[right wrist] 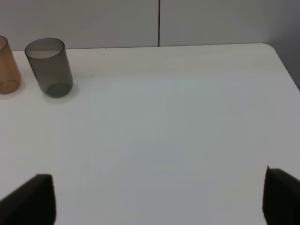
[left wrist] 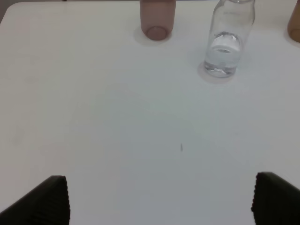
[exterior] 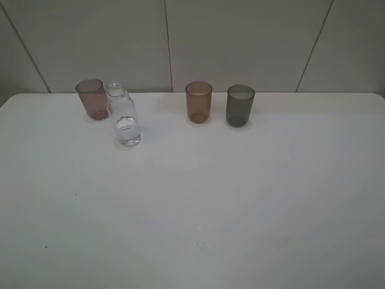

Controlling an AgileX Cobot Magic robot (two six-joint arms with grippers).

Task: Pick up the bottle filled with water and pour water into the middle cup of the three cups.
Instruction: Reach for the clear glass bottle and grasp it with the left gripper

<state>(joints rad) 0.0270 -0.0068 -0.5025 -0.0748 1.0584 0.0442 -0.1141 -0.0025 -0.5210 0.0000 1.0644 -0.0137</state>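
Jaws of left gripper [left wrist: 159, 200] and right gripper [right wrist: 159, 200] gape wide, holding nothing. We judge nothing is done yet. The bottle [exterior: 124, 120] stands ungrasped near the far-left corner, the middle cup [exterior: 198, 103] at mid far edge, seemingly dry.

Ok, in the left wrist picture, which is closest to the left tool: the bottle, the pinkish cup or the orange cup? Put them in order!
1. The bottle, standing forward of the cup row.
2. The pinkish-brown cup, at the back row's left end.
3. The amber-orange cup, same row, farther right.
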